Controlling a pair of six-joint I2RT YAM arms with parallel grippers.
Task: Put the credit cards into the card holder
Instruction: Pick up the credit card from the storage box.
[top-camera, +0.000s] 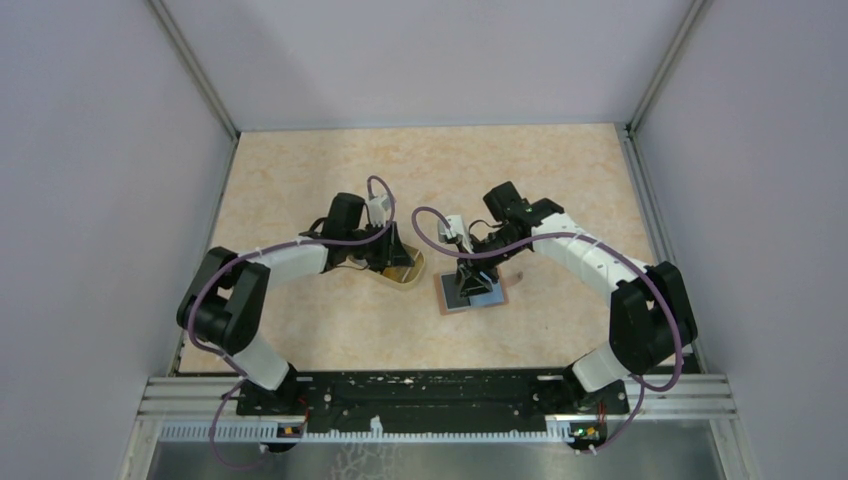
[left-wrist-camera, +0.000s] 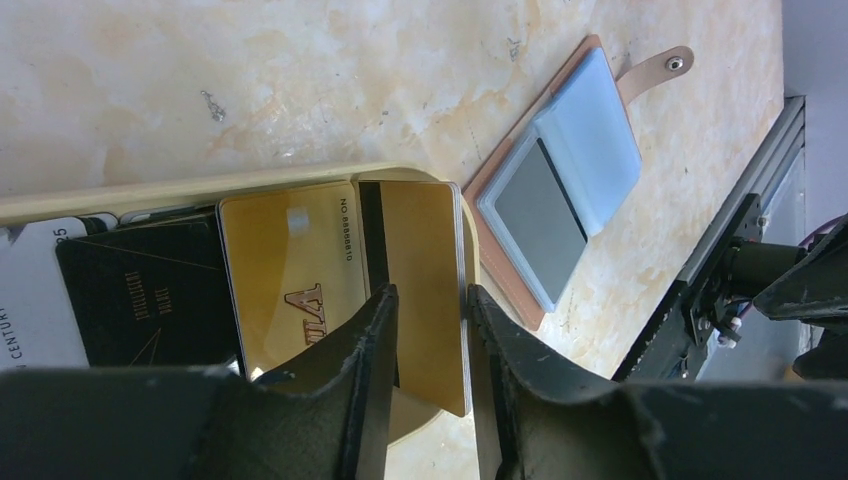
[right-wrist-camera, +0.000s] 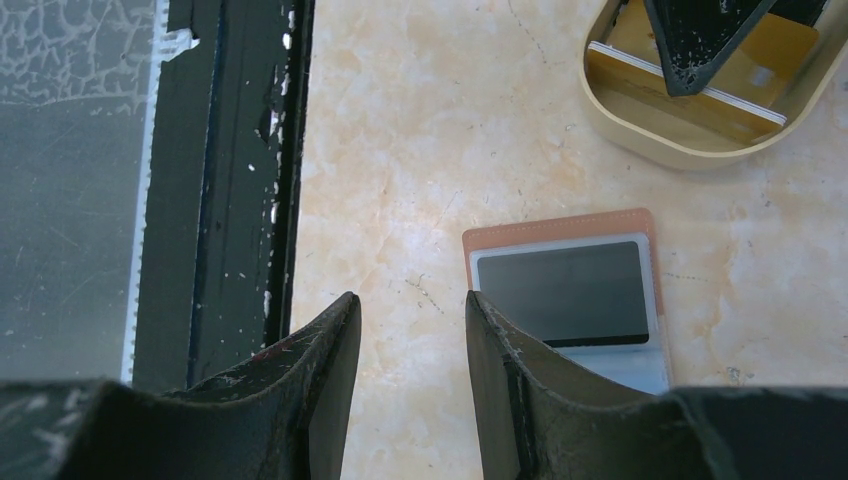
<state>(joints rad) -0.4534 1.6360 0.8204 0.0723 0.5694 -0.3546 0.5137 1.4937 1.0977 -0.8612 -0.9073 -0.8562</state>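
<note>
- Beige marbled table stands between pale walls, with a black rail along its 6 o'clock edge.
- Near the middle lies the card holder, open, blue lining up, with a dark grey panel in one pocket.
- At its edge hovers the right gripper, fingers part-way apart with nothing between them.
- At the holder's 10 o'clock, just beside it, sits a yellowish tray holding the cards: gold, black and white.
- Down in the tray is the left gripper, fingers narrow, astride a gold striped card. Whether they pinch it, I cannot tell.
</note>
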